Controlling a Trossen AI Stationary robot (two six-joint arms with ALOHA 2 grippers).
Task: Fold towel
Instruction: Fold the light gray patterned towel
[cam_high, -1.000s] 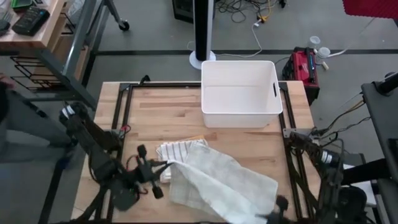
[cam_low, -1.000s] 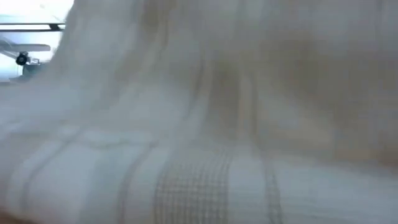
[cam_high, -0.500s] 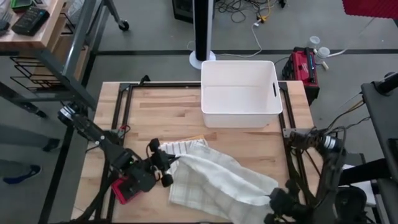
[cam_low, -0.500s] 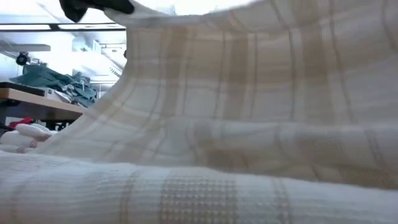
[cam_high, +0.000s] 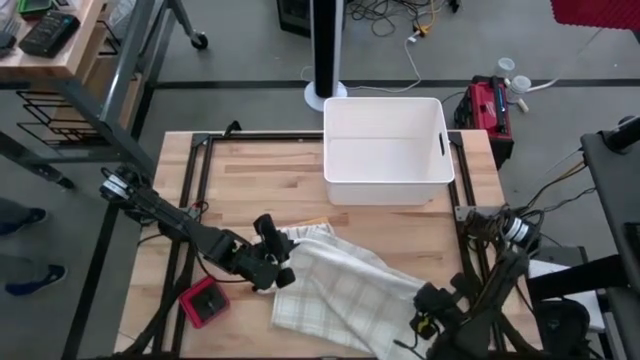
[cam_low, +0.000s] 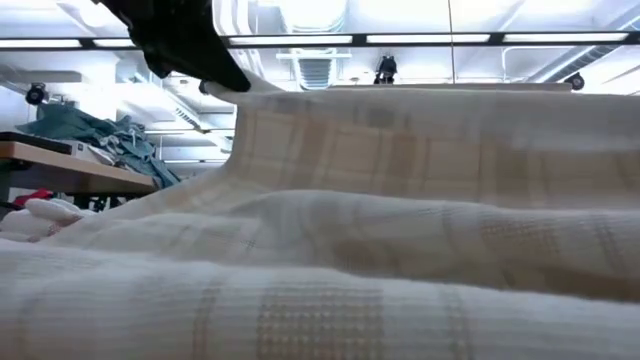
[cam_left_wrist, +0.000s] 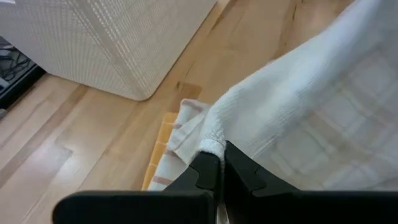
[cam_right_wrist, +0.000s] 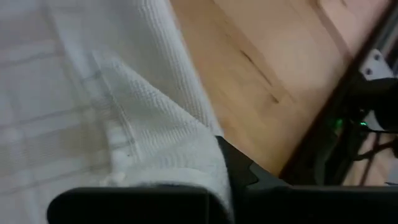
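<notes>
The left gripper (cam_high: 283, 268) is pinched tight on one corner of the white checked cloth towel (cam_high: 345, 290); in the left wrist view its 2 dark fingers (cam_left_wrist: 208, 171) meet with the bunched hem squeezed between them. The right gripper (cam_high: 428, 303) is likewise clamped on the towel's opposite corner, and the right wrist view shows waffle-weave fabric draped over its finger (cam_right_wrist: 239, 171). Since 1 second ago both grippers have travelled inward and toward the bin: the left one has moved from the table's near left area to sit just beside a folded striped cloth (cam_high: 290, 238), and the right one has come up from the near edge, and the towel between them now hangs lower, as a broad spread sheet. Beyond the left gripper, across bare boards of the pale wooden table (cam_high: 260, 175), stands the white rectangular plastic bin (cam_high: 386, 150). Behind the left gripper, near the table's edge, a small red square object (cam_high: 204, 301) now lies uncovered where the arm hid it before. In the low view the towel (cam_low: 400, 220) fills most of the frame, its top edge lower than 1 second ago, with a dark gripper at the upper left.
</notes>
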